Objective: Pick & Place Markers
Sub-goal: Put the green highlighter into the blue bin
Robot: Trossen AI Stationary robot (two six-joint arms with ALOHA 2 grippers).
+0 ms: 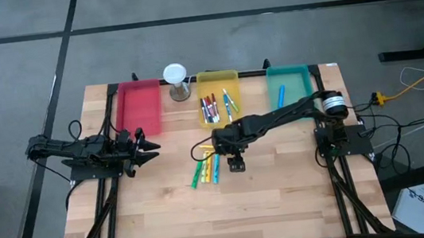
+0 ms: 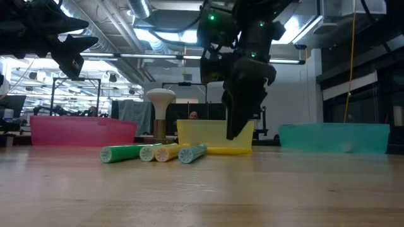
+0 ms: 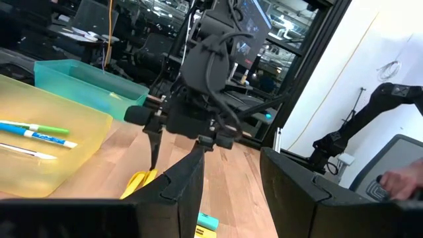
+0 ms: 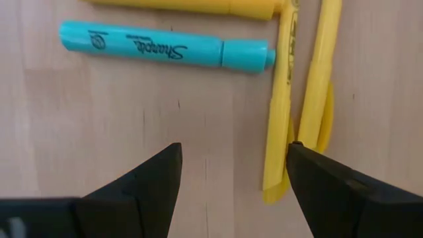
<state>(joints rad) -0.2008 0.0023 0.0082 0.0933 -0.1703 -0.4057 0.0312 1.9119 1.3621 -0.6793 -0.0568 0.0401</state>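
High view: wooden table, grey floor.

Markers on table, before trays.

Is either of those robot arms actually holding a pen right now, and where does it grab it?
No. The right pincer hangs open over bare wood beside the teal marker, touching nothing. The left pincer waits empty near the red tray.
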